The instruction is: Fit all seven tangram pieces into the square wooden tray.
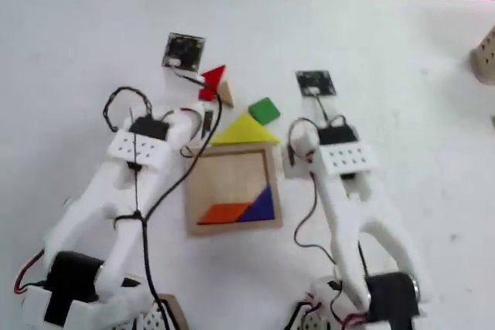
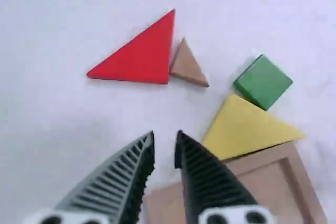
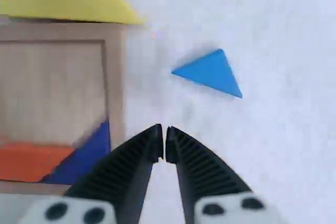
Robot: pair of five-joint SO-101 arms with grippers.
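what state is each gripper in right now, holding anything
Left gripper: slightly open, holding nothing.
Right gripper: closed, holding nothing.

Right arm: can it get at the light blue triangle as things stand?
Probably yes. The light blue triangle lies flat on the table just ahead of the right gripper, outside the tray, nothing between.

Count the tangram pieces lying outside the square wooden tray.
5. Red triangle and small tan triangle touching; green square next to the yellow triangle, at the rim of the square wooden tray; light blue triangle beside the tray. With two inside, none seems hidden.
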